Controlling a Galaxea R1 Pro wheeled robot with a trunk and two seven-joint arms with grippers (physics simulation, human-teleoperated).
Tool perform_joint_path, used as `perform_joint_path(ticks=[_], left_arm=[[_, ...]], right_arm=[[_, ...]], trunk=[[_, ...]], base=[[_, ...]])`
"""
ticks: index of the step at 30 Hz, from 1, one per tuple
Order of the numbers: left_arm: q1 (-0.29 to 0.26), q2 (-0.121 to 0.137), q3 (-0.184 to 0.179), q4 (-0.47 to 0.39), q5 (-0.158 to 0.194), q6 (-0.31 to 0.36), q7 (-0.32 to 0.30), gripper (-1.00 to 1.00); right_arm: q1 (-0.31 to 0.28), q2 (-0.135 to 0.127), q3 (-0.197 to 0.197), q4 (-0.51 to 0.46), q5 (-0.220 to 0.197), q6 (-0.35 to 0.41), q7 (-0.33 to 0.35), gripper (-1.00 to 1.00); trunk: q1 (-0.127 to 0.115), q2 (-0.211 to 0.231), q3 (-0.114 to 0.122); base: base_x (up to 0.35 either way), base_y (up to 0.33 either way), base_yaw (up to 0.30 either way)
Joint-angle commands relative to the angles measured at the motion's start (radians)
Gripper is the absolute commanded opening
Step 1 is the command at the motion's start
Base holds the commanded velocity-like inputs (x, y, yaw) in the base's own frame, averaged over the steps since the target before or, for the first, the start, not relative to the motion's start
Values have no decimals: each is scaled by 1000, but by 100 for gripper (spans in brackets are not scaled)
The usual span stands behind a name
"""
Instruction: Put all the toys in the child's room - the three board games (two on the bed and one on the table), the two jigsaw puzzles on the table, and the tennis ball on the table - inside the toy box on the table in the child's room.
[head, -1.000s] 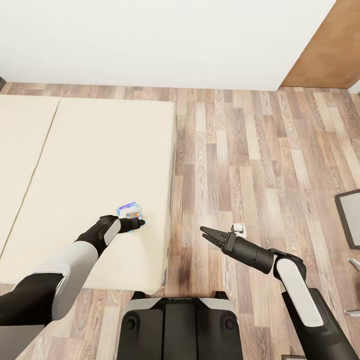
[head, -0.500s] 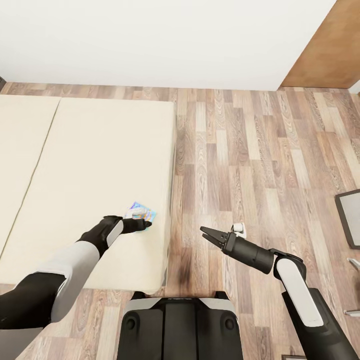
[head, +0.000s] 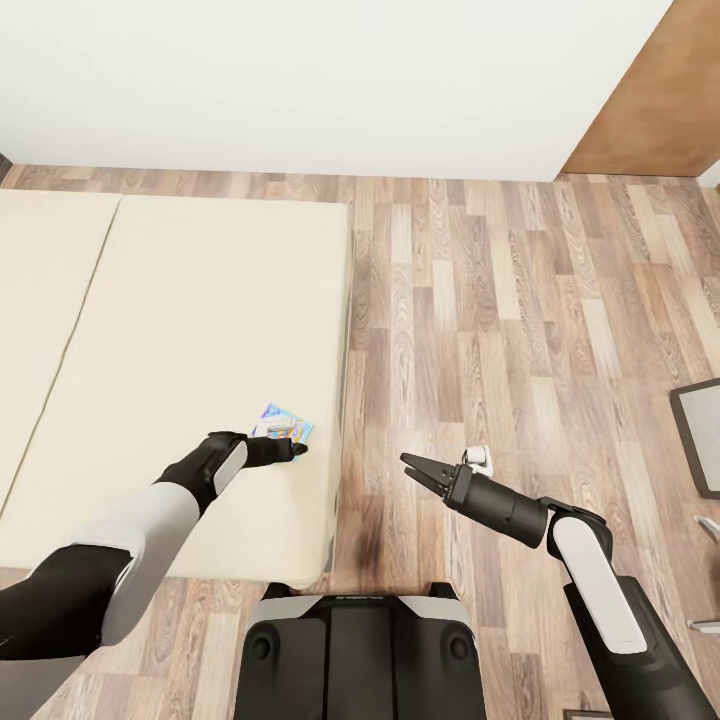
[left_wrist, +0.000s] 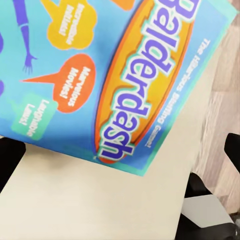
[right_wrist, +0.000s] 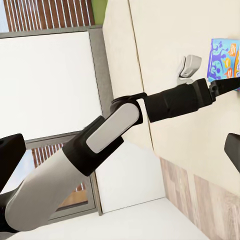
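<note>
Where the beige mattress of the bed (head: 180, 330) nears its right edge, 1 board game (head: 284, 423) lies flat, a blue box lettered "Balderdash" (left_wrist: 130, 80) in the left wrist view. The left gripper (head: 292, 449) sits at the box's near edge; whether its fingers are pinching it I cannot tell. The right gripper (head: 408, 463) hangs over the wood-plank floor (head: 520, 320), fingers spread, holding nothing.
</note>
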Motion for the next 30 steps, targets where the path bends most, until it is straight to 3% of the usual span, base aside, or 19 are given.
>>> perform_joint_path(ticks=[1,7,11,19,24,30], left_arm=[[0,2,-8,-1,10,4,1,100],[0,13,-11,-2,8,8,4,100],[1,38,-12,-2,7,13,2,100],[3,90,-24,-26,-8,138,-27,100],[3,147,-57,-122,-10,225,-83,100],[2,161,-52,-207,-10,249,-86,100]], right_arm=[[0,0,0,0,4,2,5,100],[0,0,0,0,4,1,5,100],[0,0,0,0,5,1,4,100],[0,1,1,8,4,1,4,100],[0,2,2,20,4,1,4,100],[0,2,1,21,4,1,4,100]], trunk=[[1,-1,-1],[1,-1,-1],[1,-1,-1],[1,-1,-1],[1,-1,-1],[1,-1,-1]], base=[[0,0,0],[0,0,0],[0,0,0],[0,0,0],[0,0,0],[0,0,0]])
